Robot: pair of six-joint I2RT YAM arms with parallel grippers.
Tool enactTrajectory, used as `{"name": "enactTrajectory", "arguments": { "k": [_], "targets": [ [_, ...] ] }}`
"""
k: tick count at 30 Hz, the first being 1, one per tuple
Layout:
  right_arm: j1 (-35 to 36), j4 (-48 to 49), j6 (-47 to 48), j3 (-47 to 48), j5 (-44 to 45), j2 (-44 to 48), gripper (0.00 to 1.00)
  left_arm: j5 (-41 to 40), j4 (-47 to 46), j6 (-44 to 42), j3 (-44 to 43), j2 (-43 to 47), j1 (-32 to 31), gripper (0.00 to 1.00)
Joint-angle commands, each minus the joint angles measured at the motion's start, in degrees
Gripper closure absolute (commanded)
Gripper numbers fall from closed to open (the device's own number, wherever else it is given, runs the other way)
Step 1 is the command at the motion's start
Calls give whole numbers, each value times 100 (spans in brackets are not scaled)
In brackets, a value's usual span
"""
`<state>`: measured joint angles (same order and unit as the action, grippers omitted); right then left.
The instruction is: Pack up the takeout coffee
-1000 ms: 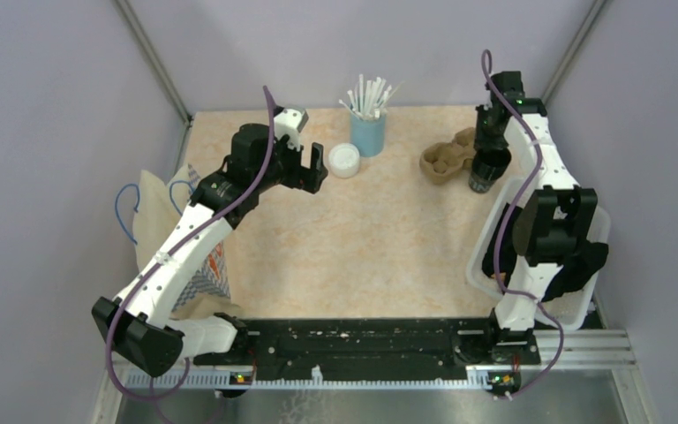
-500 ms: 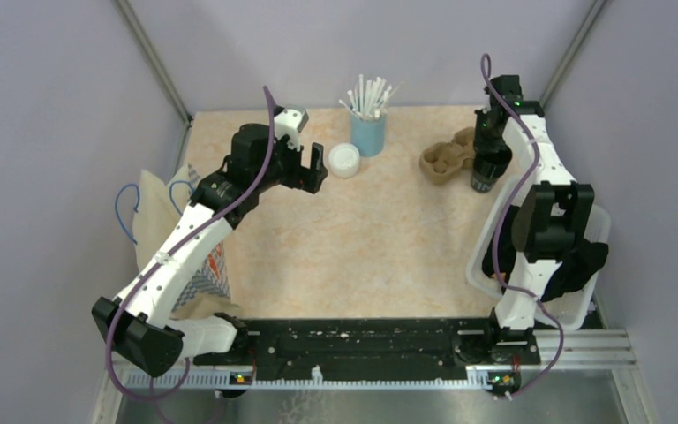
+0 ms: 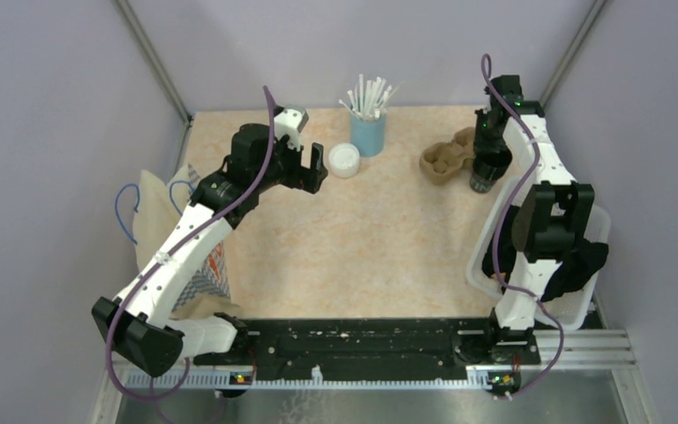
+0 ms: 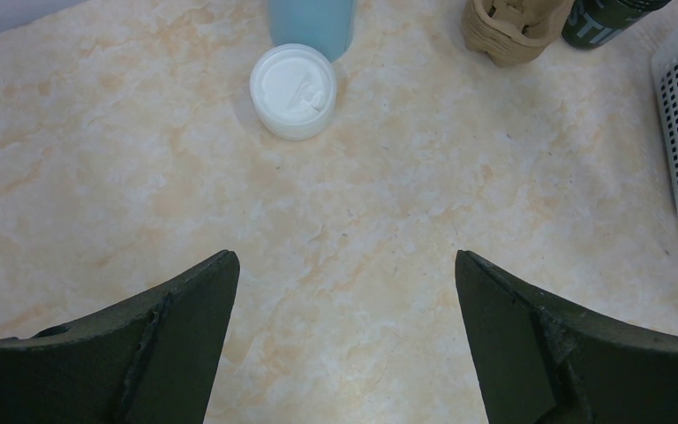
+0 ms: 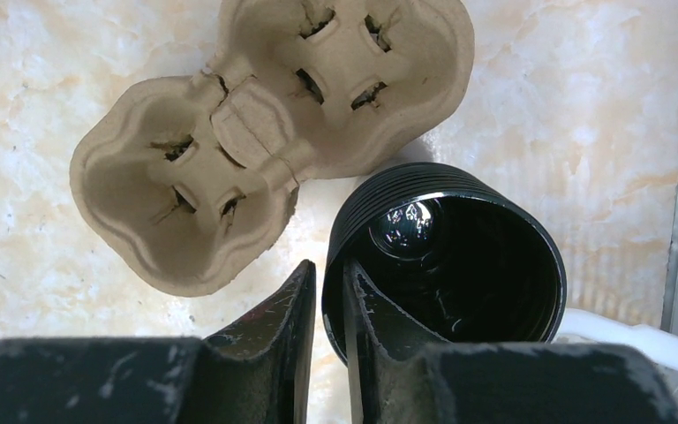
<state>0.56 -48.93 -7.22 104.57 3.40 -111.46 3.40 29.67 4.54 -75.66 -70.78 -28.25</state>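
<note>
The dark cup (image 3: 483, 175) stands upright and open-topped at the back right, next to the brown pulp cup carrier (image 3: 444, 160). My right gripper (image 3: 490, 152) is over it, shut on its rim. In the right wrist view the gripper (image 5: 328, 269) has one finger outside and one inside the cup (image 5: 459, 256), beside the carrier (image 5: 265, 132). The round white lid (image 3: 344, 160) lies flat near the back middle. My left gripper (image 3: 312, 170) is open and empty just left of it. The left wrist view shows the lid (image 4: 293, 90) well ahead of the open gripper (image 4: 344, 258).
A light-blue cup of white straws (image 3: 368, 131) stands behind the lid. A white perforated basket (image 3: 583, 296) sits at the right edge, partly under my right arm. A paper bag with blue handles (image 3: 154, 212) lies at the left edge.
My right gripper with the cup has hardly moved. The left arm has not moved.
</note>
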Motion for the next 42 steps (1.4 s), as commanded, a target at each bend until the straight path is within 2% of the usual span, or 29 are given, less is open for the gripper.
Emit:
{"name": "enactTrajectory", "arguments": {
  "k": [1, 10, 18, 23, 42],
  "targets": [
    [-33, 48, 11, -24, -6, 125, 82, 34, -187, -31, -148, -6, -29, 2],
    [-38, 36, 2, 2, -51, 175, 83, 30, -187, -21, -146, -8, -31, 2],
    [-38, 44, 2, -25, -107, 225, 87, 62, -191, -13, -161, -17, -30, 2],
    [-38, 7, 2, -16, -120, 235, 84, 82, -205, -9, -166, -30, -30, 2],
    [-263, -47, -34, 19, -260, 304, 85, 103, -216, -5, -160, -41, -38, 1]
  ]
}}
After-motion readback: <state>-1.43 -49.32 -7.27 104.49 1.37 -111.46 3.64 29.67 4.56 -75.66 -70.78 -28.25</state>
